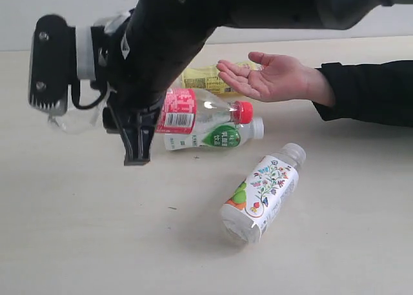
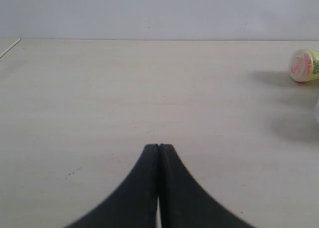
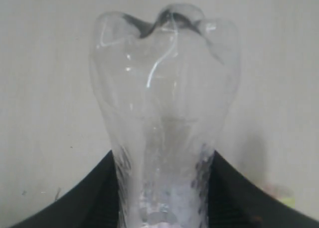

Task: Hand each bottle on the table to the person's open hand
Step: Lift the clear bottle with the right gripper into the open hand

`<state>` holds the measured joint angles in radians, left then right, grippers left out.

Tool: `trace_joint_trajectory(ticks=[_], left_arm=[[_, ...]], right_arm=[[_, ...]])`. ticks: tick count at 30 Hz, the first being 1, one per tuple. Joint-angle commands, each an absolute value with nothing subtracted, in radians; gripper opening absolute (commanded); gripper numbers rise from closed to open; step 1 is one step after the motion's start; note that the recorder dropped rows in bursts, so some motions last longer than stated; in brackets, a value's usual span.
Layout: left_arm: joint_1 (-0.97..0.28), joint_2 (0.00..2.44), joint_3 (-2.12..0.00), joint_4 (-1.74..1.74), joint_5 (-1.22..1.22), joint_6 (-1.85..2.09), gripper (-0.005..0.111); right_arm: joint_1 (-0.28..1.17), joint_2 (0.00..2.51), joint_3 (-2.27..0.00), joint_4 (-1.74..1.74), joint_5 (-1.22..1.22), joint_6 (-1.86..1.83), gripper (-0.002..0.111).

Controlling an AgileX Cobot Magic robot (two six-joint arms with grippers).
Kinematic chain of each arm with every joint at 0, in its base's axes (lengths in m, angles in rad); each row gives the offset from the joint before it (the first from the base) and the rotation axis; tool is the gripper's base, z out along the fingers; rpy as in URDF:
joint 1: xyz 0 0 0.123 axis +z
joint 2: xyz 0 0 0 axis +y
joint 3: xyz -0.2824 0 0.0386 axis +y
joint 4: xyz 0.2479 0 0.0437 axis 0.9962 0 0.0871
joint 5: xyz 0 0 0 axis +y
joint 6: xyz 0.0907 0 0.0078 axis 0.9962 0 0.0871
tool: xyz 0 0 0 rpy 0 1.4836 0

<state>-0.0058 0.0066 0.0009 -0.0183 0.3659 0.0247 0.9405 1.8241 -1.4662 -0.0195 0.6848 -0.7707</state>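
Toward the far edge of the tabletop (image 1: 77,243), exterior view: open hand (image 1: 274,75), palm up; clear crushed bottle (image 1: 193,111) near it, long axis along that edge, red cap toward the hand. Left wrist view: left jaws pressed together, empty; yellow bottle (image 2: 303,65) well apart. Right wrist view: right jaws clamped on the clear crushed bottle, base outermost.

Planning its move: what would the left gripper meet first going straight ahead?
Looks free: the left gripper points along the table; the yellow bottle lies off that line, though depth is unclear.
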Motion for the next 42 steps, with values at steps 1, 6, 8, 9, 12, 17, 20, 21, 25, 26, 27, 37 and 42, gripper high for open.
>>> trace_joint_trajectory(ticks=[1,6,8,9,12,17,20,21,25,26,27,37,42], left_arm=[[-0.013,0.0,0.0,-0.016,0.356,0.021,0.0],[-0.013,0.0,0.0,-0.016,0.356,0.021,0.0],[-0.013,0.0,0.0,-0.016,0.356,0.021,0.0],[-0.013,0.0,0.0,-0.016,0.356,0.021,0.0],[-0.013,0.0,0.0,-0.016,0.356,0.021,0.0],[-0.013,0.0,0.0,-0.016,0.356,0.021,0.0],[-0.013,0.0,0.0,-0.016,0.356,0.021,0.0],[-0.013,0.0,0.0,-0.016,0.356,0.021,0.0],[-0.013,0.0,0.0,-0.016,0.356,0.021,0.0],[-0.013,0.0,0.0,-0.016,0.356,0.021,0.0],[-0.013,0.0,0.0,-0.016,0.356,0.021,0.0],[-0.013,0.0,0.0,-0.016,0.356,0.021,0.0],[-0.013,0.0,0.0,-0.016,0.356,0.021,0.0]], right_arm=[[0.924,1.785,-1.486,-0.363,0.69,-0.26,0.0],[0.836,1.776,-1.502,-0.619,0.778,0.263,0.0],[0.78,1.775,-1.504,-0.665,0.82,0.38,0.0],[0.75,1.775,-1.504,-0.662,0.824,0.431,0.0],[0.666,1.775,-1.504,-0.597,0.797,0.497,0.0],[0.54,1.784,-1.526,-0.431,0.705,0.502,0.0],[0.481,1.82,-1.6,-0.349,0.729,0.498,0.0],[0.469,1.838,-1.633,-0.32,0.748,0.495,0.0],[0.462,1.919,-1.741,-0.29,0.815,0.443,0.0],[0.462,1.943,-1.767,-0.286,0.832,0.442,0.0],[0.462,1.968,-1.79,-0.284,0.848,0.44,0.0],[0.462,2.145,-1.925,-0.275,0.939,0.438,0.0],[0.453,2.189,-1.955,-0.263,0.941,0.438,0.001]])
